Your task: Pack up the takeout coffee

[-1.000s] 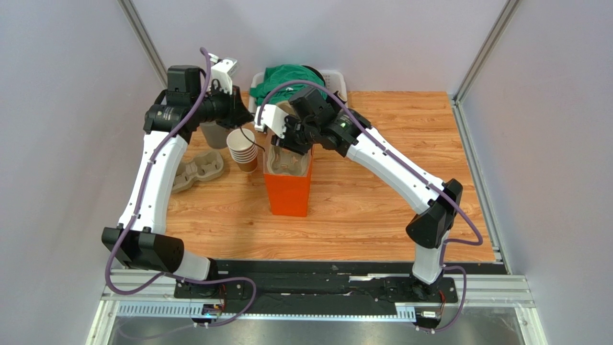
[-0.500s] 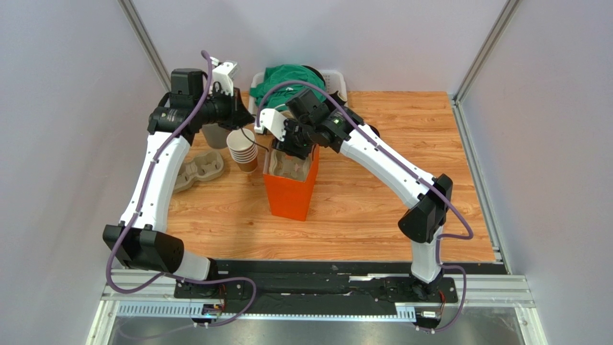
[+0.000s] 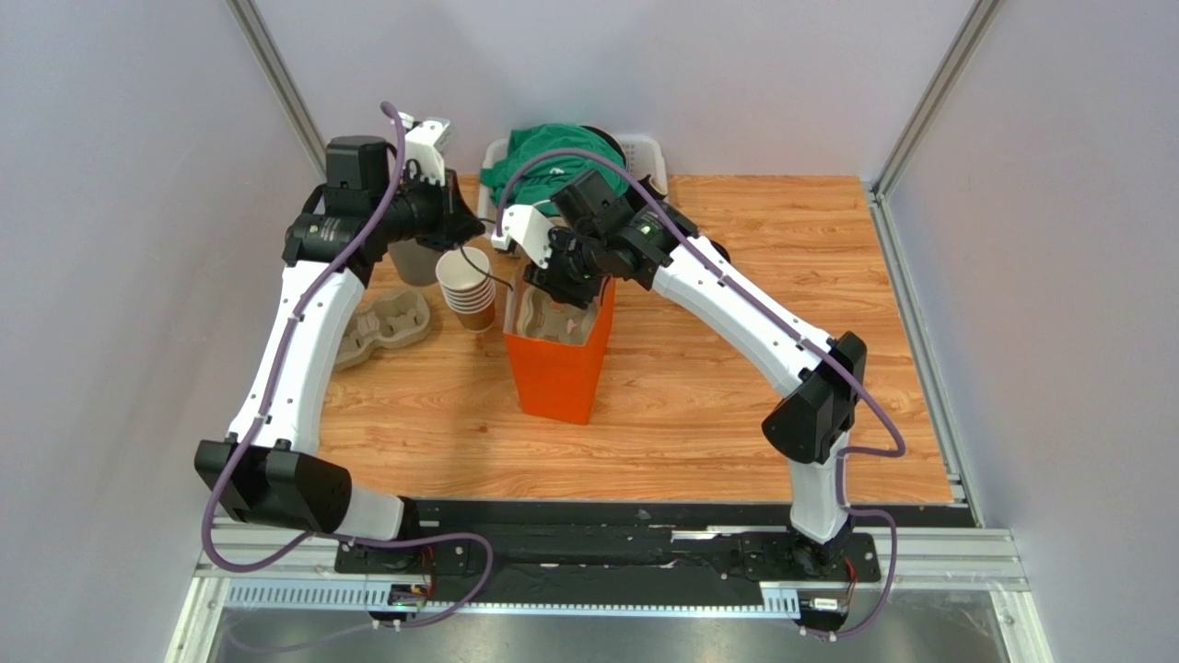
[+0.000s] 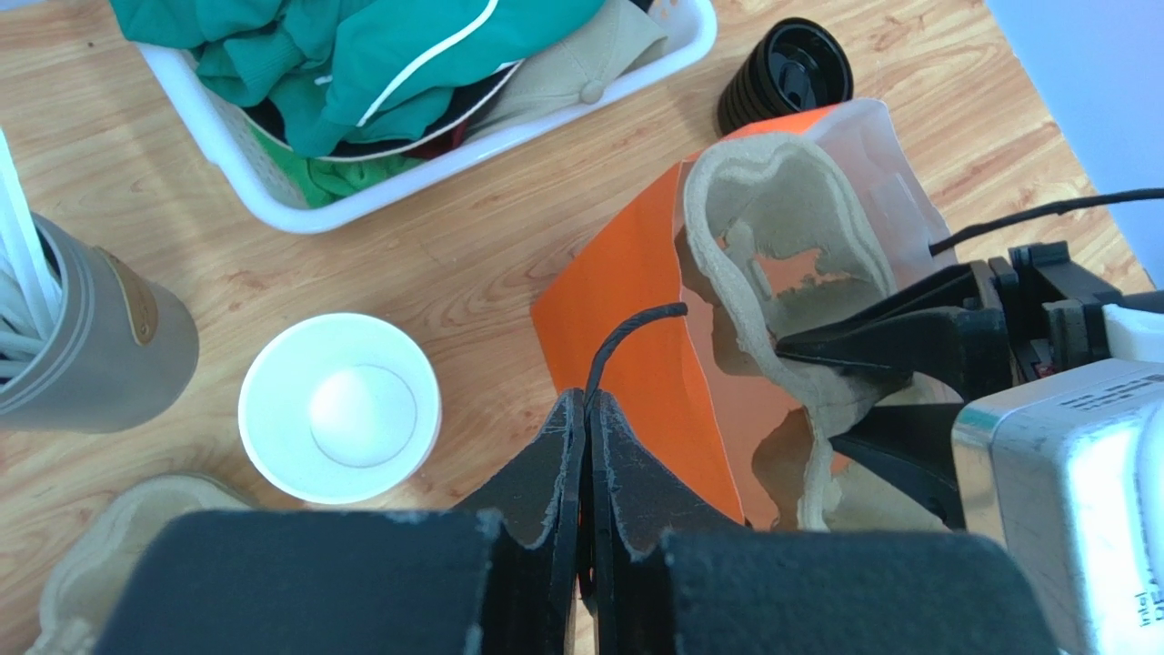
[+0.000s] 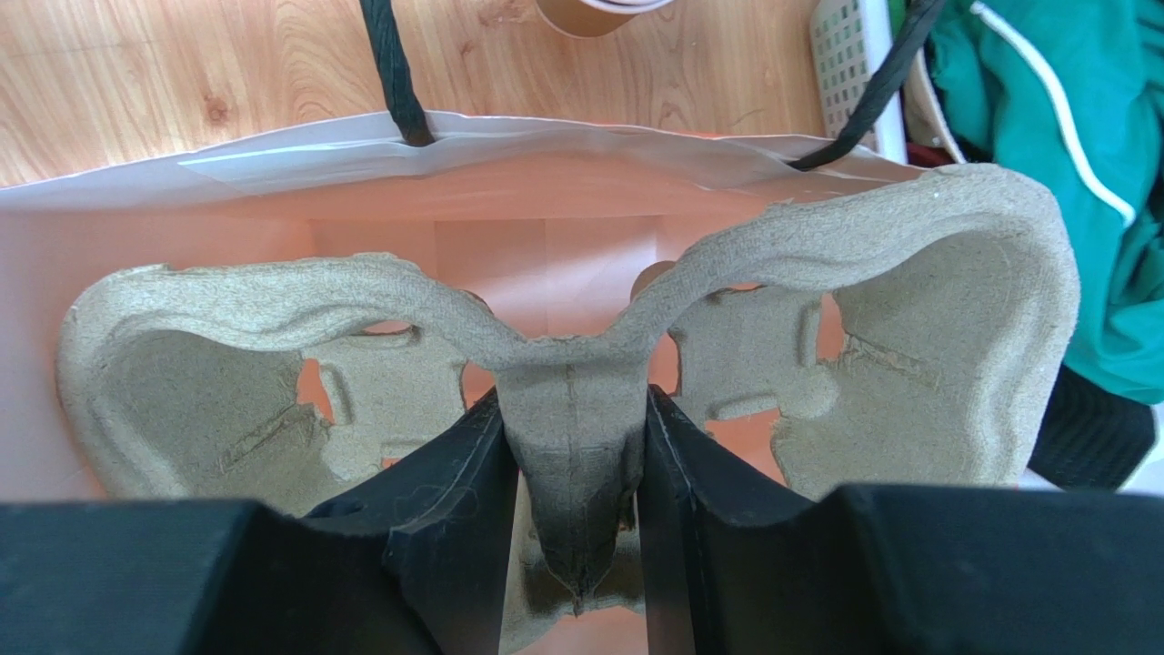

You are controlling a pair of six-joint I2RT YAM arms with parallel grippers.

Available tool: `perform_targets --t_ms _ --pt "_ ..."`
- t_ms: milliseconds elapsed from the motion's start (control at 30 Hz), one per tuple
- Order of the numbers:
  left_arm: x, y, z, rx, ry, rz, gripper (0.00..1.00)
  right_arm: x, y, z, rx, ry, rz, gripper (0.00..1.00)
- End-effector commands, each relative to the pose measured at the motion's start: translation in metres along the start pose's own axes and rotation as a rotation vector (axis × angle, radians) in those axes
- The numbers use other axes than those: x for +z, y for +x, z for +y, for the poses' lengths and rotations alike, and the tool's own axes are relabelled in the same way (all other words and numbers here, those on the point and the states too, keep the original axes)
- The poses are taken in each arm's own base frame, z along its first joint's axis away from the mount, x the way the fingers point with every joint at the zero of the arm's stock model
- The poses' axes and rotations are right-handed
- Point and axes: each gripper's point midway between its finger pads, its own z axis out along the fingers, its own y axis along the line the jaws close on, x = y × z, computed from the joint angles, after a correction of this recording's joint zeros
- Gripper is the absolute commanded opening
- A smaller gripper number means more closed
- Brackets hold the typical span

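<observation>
The takeout coffee, a kraft cup with a black lid, is not in view. An orange paper bag (image 3: pixel 561 370) stands open mid-table, leaning a little. My left gripper (image 3: pixel 479 231) is shut on the bag's black cord handle (image 4: pixel 626 337) and holds that side up; its fingers (image 4: pixel 558 464) are pressed together on the cord. My right gripper (image 3: pixel 556 283) is shut on the centre rib of a tan pulp cup carrier (image 5: pixel 943 273), which sits in the bag's mouth (image 5: pixel 547 178). The carrier also shows in the left wrist view (image 4: pixel 779 205).
A stack of lidless paper cups (image 3: pixel 468 287) stands left of the bag. A second pulp carrier (image 3: pixel 381 329) lies further left, and a grey holder (image 4: pixel 82 341) beside it. A white basket (image 4: pixel 342 212) of green clothes and a stack of black lids (image 4: pixel 793 75) stand behind.
My right gripper has moved slightly down with the carrier in it. The bag stands in almost the same place. My left gripper barely moved.
</observation>
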Motion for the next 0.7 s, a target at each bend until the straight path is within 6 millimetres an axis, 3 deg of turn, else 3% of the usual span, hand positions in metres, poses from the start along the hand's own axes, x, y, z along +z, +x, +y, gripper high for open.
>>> perform_targets --t_ms 0,200,300,433,667 --pt "-0.015 -0.021 -0.003 0.025 -0.027 -0.092 0.06 -0.001 -0.002 0.004 0.061 -0.024 0.005 0.36" --pt "-0.018 -0.023 -0.004 0.029 -0.031 -0.106 0.06 0.001 0.006 0.011 0.084 -0.054 0.032 0.35" --pt "-0.017 -0.022 -0.004 0.03 -0.025 -0.103 0.06 -0.015 -0.009 0.004 0.039 -0.002 -0.038 0.34" --pt "-0.015 -0.021 -0.003 0.022 -0.025 -0.1 0.06 -0.02 -0.016 -0.001 0.015 0.034 -0.068 0.38" --pt "-0.016 -0.022 -0.005 0.023 -0.018 -0.104 0.06 0.001 0.003 0.011 0.06 -0.037 0.01 0.36"
